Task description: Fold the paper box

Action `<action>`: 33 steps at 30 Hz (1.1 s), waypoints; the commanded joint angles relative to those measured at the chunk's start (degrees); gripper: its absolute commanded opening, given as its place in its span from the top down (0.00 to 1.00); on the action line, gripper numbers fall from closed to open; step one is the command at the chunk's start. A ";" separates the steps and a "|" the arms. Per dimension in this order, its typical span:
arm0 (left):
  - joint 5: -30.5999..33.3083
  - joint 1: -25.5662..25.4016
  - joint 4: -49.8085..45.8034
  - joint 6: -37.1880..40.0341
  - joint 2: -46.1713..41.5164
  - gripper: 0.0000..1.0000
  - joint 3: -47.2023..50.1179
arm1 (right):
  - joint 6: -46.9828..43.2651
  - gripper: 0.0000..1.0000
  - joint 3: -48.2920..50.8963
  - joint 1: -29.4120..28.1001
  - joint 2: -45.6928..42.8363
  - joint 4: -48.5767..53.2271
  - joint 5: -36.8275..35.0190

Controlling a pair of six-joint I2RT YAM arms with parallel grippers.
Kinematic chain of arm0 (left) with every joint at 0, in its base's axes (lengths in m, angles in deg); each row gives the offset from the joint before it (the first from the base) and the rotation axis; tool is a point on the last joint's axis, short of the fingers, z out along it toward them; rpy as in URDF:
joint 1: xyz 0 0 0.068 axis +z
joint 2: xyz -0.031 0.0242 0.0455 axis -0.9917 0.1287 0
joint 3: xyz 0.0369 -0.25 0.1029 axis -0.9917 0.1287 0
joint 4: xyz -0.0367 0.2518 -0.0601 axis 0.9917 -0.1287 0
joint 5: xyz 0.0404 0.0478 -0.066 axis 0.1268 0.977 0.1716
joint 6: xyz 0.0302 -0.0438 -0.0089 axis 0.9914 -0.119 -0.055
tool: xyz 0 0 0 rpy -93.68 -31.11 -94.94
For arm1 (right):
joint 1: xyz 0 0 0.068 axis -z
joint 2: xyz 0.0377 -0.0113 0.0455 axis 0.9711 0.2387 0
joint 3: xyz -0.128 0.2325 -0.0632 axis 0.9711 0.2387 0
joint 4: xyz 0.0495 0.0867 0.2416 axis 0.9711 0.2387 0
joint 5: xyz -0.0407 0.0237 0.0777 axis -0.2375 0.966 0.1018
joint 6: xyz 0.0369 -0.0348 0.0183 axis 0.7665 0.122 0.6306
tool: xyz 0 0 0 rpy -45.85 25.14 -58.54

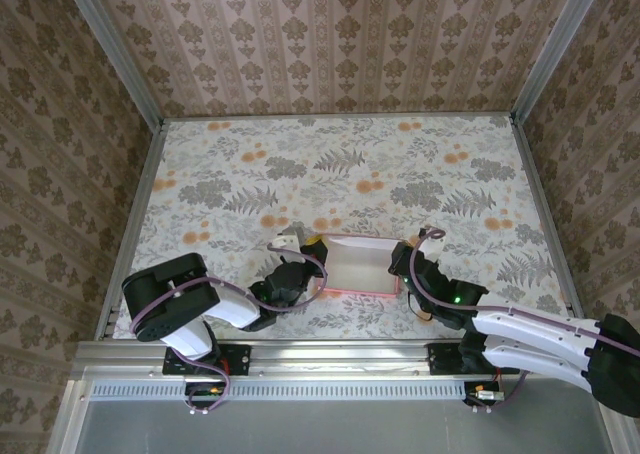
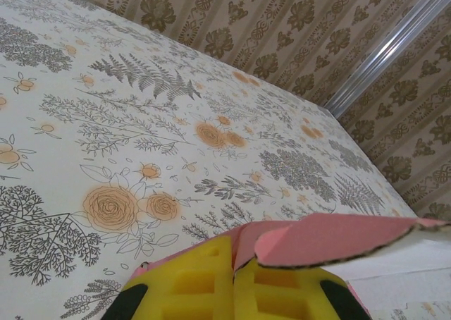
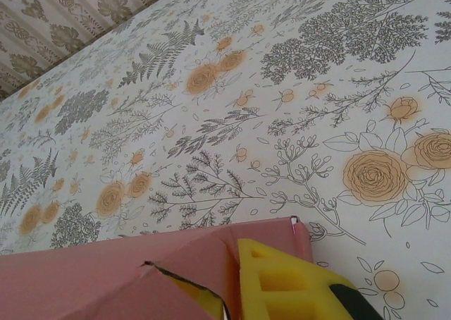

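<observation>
The paper box (image 1: 358,264) is a shallow pink tray with a whitish inside, standing on the floral table near the front edge between both arms. My left gripper (image 1: 303,266) is at its left end. In the left wrist view the yellow pads (image 2: 183,278) of that gripper (image 2: 235,256) are shut on a pink wall of the paper box (image 2: 338,239), and a rounded flap sticks out to the right above them. My right gripper (image 1: 407,264) is at the box's right end, not yet closed. Its pads (image 3: 282,281) have a pink wall (image 3: 106,278) between them, and a loose flap partly hides the left pad.
The floral tablecloth (image 1: 340,174) stretches far beyond the box to the back. Patterned walls (image 1: 330,34) close in the back and both sides, with metal rails (image 1: 135,224) along the table edges. The arm bases (image 1: 215,359) sit at the near edge.
</observation>
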 commanded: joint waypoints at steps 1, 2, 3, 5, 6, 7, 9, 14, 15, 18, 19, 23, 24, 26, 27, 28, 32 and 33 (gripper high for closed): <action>2.61 -0.49 -4.41 -0.49 1.90 0.94 2.06 | 1.61 0.82 1.81 -0.18 -0.83 6.68 1.13; 2.87 -0.56 -4.38 -0.30 2.01 0.94 2.06 | 1.32 0.79 1.82 -0.24 -1.10 6.72 1.36; 3.01 -0.58 -4.27 -0.03 2.09 0.95 2.06 | 0.84 0.77 1.74 -0.32 -1.54 6.93 1.55; 3.38 -0.75 -3.68 1.18 2.23 0.95 2.02 | 0.54 0.74 1.78 -0.32 -2.68 7.84 1.91; 3.49 -0.83 -3.47 1.70 2.34 0.95 1.99 | 0.21 0.73 2.02 -0.26 -3.35 8.00 2.27; 3.64 -0.84 -3.41 1.85 2.37 0.95 1.97 | 0.09 0.73 2.30 -0.32 -4.16 8.24 2.66; 3.70 -0.83 -3.40 2.10 2.48 0.95 1.90 | 0.03 0.72 2.82 -0.29 -5.58 8.77 3.28; 3.68 -1.27 -3.21 2.79 3.18 0.95 1.40 | -1.91 0.70 3.30 -0.25 -7.92 8.77 5.18; 3.73 -1.28 -3.12 3.02 3.30 0.95 1.36 | -2.62 0.68 2.86 -0.17 -8.08 9.36 5.34; 3.56 -1.37 -3.02 3.82 3.06 0.95 1.09 | -5.54 0.62 1.23 0.48 -8.87 11.83 5.61; 3.51 -1.37 -3.18 4.04 2.80 0.95 1.01 | -7.26 0.60 0.96 0.97 -9.45 12.04 6.81; 3.60 -1.37 -5.05 4.82 1.11 0.95 0.59 | -12.56 0.52 -0.38 3.72 -11.46 13.58 12.41; 3.69 -1.37 -5.99 5.05 0.39 0.95 0.33 | -13.91 0.51 -0.63 4.35 -11.93 14.05 13.67; 3.84 -1.37 -7.89 5.66 -0.80 0.95 -0.29 | -16.02 0.51 -1.27 6.02 -12.29 14.67 16.66; 3.87 -1.37 -9.02 6.12 -1.47 0.95 -0.61 | -16.74 0.52 -1.67 6.60 -12.29 14.98 17.83; 3.89 -1.37 -10.35 6.50 -2.16 0.95 -1.07 | -17.60 0.53 -1.92 6.88 -12.23 14.99 18.77; 4.43 -1.37 -15.04 7.13 -4.01 0.95 -2.49 | -20.94 0.57 -3.50 6.88 -10.79 14.40 23.30; 4.63 -1.33 -15.94 7.13 -4.38 0.95 -2.75 | -21.46 0.58 -3.71 6.87 -10.63 14.11 24.59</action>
